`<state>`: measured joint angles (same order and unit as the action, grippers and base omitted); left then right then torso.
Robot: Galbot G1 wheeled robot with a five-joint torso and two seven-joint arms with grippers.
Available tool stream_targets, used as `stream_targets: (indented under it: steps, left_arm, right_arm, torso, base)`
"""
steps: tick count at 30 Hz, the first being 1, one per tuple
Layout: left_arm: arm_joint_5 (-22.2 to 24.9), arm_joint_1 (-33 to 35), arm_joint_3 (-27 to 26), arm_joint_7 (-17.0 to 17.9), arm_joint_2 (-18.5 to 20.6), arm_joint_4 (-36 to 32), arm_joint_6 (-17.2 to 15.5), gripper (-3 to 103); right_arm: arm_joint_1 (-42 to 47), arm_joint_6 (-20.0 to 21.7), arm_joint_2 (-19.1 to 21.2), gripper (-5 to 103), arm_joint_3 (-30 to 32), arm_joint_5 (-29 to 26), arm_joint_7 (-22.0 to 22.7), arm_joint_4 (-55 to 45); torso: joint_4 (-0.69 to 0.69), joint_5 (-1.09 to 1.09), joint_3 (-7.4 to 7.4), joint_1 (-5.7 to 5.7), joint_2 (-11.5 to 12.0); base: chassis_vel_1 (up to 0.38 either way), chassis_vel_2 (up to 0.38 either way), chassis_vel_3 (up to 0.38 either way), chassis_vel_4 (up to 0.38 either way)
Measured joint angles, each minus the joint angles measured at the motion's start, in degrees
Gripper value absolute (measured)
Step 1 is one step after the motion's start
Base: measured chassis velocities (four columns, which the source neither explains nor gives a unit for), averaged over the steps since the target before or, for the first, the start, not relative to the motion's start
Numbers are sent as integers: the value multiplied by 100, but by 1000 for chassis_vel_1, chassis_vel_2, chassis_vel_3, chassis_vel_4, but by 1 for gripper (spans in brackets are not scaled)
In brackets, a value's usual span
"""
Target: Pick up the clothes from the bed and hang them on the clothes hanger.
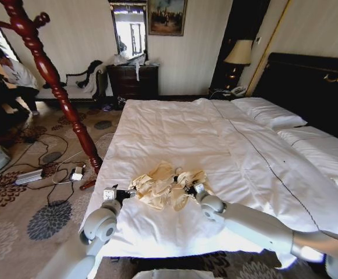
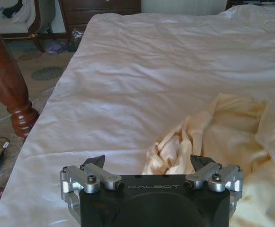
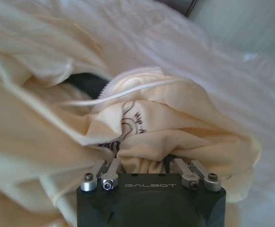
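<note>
Clothes [image 1: 164, 187] crumpled cream on bed [image 1: 174, 128] | right gripper [image 3: 149, 166] apparently pinching fabric | left gripper [image 2: 149, 163] spread wide

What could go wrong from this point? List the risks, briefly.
1. The right end effector pinches only a bunched fold of the clothes, so the thin fabric may slip out on lifting.
2. The left end effector is open at the garment's edge, gripping nothing; a one-sided lift would leave the shirt dangling crumpled.
3. The garment lies on the bed; a low grab could catch the white duvet too.
</note>
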<state>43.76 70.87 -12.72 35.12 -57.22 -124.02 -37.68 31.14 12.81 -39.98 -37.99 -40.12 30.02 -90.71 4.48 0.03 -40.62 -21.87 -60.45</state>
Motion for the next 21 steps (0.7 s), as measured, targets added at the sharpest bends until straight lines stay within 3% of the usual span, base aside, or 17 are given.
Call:
stream_targets:
  steps: [1, 4, 15, 17, 21]
  left_arm:
    - [0, 0, 0, 0, 0, 0, 0, 100]
    - [59, -57, 30, 13, 30, 11, -11, 100]
    - [108, -217, 38, -10, 159, 43, -16, 100]
    - [109, -254, 30, -85, 186, 43, 22, 100]
    - [196, -630, -117, -771, 579, -179, 438, 100]
  right_arm:
    - [0, 0, 0, 37, 0, 0, 0, 0]
    - [210, -333, 156, 24, 353, 857, -146, 100]
    - [851, -939, 564, 24, 1243, 2387, -245, -170]
    - [890, -997, 596, 24, 1324, 2552, -237, -215]
    - [921, -1424, 669, 24, 1746, 3117, -226, -360]
  torso:
    - [0, 0, 0, 0, 0]
    - [0, -2, 0, -1, 0]
    - [-1, -2, 0, 0, 0]
    - [-1, -3, 0, 0, 0]
    - [-2, -4, 0, 0, 0]
  base:
    - [0, 0, 0, 0]
    - [0, 0, 0, 0]
    - [0, 0, 0, 0]
    - [0, 0, 0, 0]
    - [0, 0, 0, 0]
